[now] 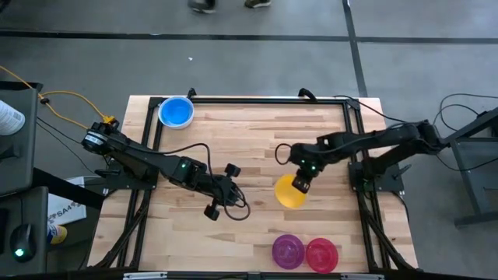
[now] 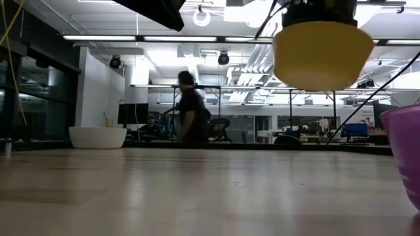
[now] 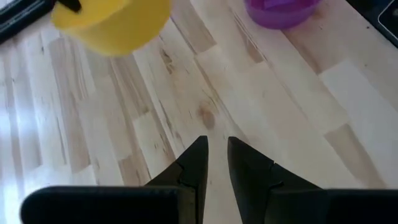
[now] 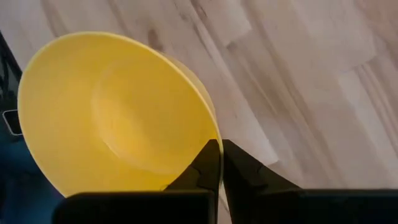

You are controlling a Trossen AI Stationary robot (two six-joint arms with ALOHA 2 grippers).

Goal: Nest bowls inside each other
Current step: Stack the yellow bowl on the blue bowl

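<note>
My right gripper (image 1: 300,183) is shut on the yellow bowl (image 1: 291,194), which hangs over the table's middle right, above the wood (image 2: 321,52). My left gripper (image 1: 223,199) hovers over the table's middle left, its fingers (image 3: 200,163) a narrow gap apart with nothing between them. Its wrist view shows the yellow bowl (image 3: 112,22) and the purple bowl (image 3: 280,9) ahead. The purple bowl (image 1: 287,250) and the red bowl (image 1: 321,254) stand side by side, bases on the wood, at the near edge. The blue bowl (image 1: 176,111) stands at the far left corner. My right gripper pinches the yellow bowl's rim (image 4: 214,134) between its two fingers, one finger (image 4: 208,163) on the inner side of the wall and one on the outer. The fingers come from above, slanting down. The bowl is lifted clear of the table and tilted.
A black frame (image 1: 264,99) runs along the table's far edge and down both sides. Bare wood lies between the two arms. A pale bowl (image 2: 97,136) shows far off at the left in the low view. A person (image 2: 190,115) walks in the room behind.
</note>
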